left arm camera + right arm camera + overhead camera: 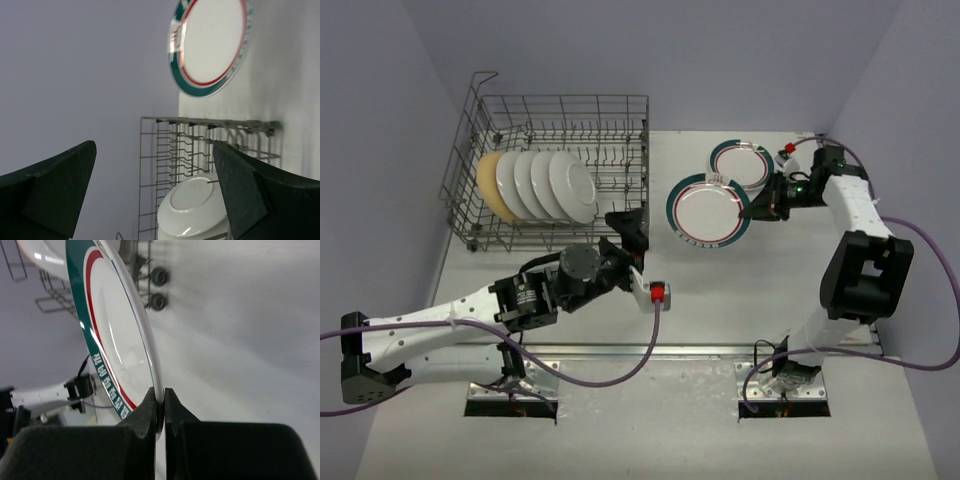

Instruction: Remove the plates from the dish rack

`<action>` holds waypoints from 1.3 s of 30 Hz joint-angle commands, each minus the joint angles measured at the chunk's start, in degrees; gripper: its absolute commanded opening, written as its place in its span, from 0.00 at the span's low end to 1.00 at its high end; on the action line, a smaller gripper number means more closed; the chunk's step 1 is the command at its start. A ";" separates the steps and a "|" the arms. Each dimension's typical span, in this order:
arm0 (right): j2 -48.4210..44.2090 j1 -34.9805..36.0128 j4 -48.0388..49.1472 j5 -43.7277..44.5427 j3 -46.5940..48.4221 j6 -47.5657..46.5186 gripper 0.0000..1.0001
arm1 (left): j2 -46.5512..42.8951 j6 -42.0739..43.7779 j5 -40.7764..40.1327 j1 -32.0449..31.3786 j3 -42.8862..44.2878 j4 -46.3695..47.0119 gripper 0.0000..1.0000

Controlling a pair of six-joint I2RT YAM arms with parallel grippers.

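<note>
Dish rack (565,98): stands at the far left corner of the table (720,300), with a raised wire handle at its own far left corner.
Racked plates (555,185): we count about four white plates standing on edge in one row in the rack's left half.
Tan plate (485,180): on edge at the left end of that row, touching the next plate.
Left gripper (628,235): jaws spread wide and holding nothing — just beside the rack's near right corner.
Right gripper (760,203): jaws pinched on the right rim of a plate.
Held plate (708,212): teal and red rim, white centre, face up, right of the rack and apart from it. It is held clear of the surface.
Second rimmed plate (740,160): lies towards the far right corner — partly behind the held plate.
</note>
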 commanded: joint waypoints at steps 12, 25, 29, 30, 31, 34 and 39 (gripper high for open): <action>16.52 -8.08 34.23 14.48 11.52 29.15 0.00 | 25.61 -54.93 -4.36 26.18 51.70 -21.71 1.00; 33.71 -8.08 42.22 17.32 25.07 37.70 0.01 | 21.46 -61.12 -4.32 31.60 41.24 -20.16 1.00; 38.30 -7.51 41.91 16.23 28.57 37.42 0.06 | 20.84 -61.22 -4.43 31.99 39.28 -19.82 1.00; 38.62 -7.17 41.53 16.29 28.83 36.88 0.09 | 20.83 -61.22 -4.49 32.08 39.00 -19.65 1.00; 38.68 -6.91 41.05 17.05 28.88 36.57 0.18 | 20.83 -61.28 -4.46 32.28 38.80 -19.73 1.00; 38.19 -6.31 39.86 18.89 28.95 35.81 0.54 | 20.68 -61.49 -4.51 32.87 38.36 -19.95 1.00; 33.75 -6.24 36.19 20.16 28.47 33.64 0.94 | 19.65 -62.49 -5.29 34.55 38.14 -20.40 1.00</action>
